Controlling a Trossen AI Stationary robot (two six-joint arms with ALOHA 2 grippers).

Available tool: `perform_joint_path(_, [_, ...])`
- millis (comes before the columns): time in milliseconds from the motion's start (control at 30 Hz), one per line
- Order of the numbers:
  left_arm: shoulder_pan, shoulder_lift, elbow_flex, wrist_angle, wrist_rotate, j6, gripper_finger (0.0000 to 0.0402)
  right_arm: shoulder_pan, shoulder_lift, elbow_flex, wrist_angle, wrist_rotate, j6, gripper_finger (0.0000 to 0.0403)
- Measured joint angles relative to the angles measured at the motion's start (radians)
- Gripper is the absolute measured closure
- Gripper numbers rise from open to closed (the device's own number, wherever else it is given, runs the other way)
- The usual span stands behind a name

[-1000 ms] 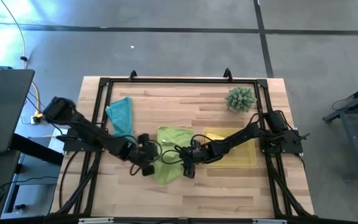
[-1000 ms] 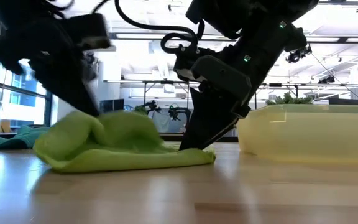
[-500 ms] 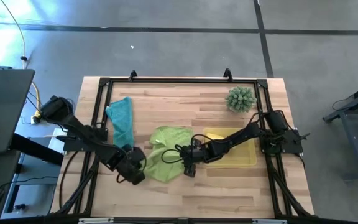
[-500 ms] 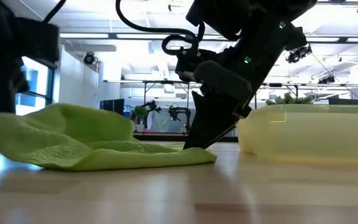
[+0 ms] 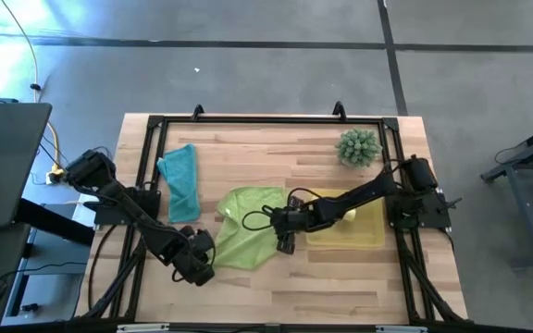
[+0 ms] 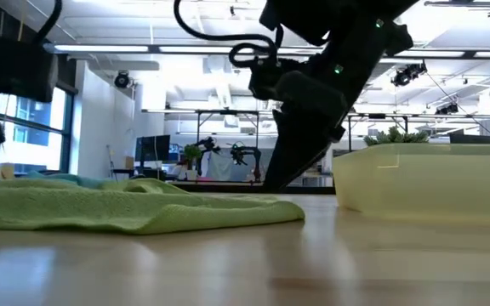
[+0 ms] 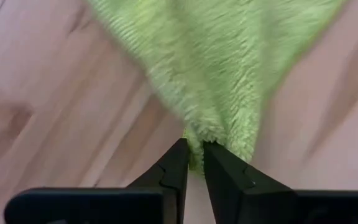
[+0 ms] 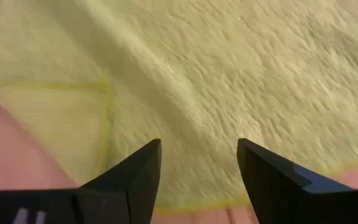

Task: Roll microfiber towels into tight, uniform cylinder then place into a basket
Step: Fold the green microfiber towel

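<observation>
- Teal towel (image 5: 180, 179): crumpled strip at the left rear of the worktop (image 5: 276, 291), untouched, its front end close beside the left arm.
- Left gripper (image 5: 195, 268): low at the front-left corner of the green towel (image 5: 248, 231). In its wrist view the jaws stand at a narrow gap with the towel's corner tip (image 7: 201, 149) between them; can't tell if they're gripping it or just letting go.
- Green towel: lying mostly flat mid-worktop, wrinkled, not rolled.
- Right gripper (image 5: 287, 231): over the green towel's right edge, just beside the basket (image 5: 370, 239). Jaws wide, nothing in them; its wrist view shows only towel pile below.
- Yellow towel (image 5: 333, 205): seems to be lying in the basket, partly hidden by the right arm.
- Spiky plant (image 5: 358, 147): rear right, clear of the work.
- Risks:
  - corner slips out of the left jaws at that narrow pinch, so the towel won't spread square and the roll comes out uneven
  - right jaws drag the right edge and bunch the cloth
  - right arm is close to the basket wall and could nudge it
</observation>
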Motion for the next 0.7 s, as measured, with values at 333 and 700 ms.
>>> perform_joint_path(333, [0.04, -0.114, 0.076, -0.015, -0.068, 0.214, 0.0357, 0.043, 0.023, 0.0, 0.26, -0.084, -0.176, 0.0199])
perform_joint_path(700, [0.047, -0.128, 0.085, 0.015, -0.087, 0.273, 0.0357, 0.048, 0.099, 0.0, 0.331, -0.081, -0.481, 0.0199])
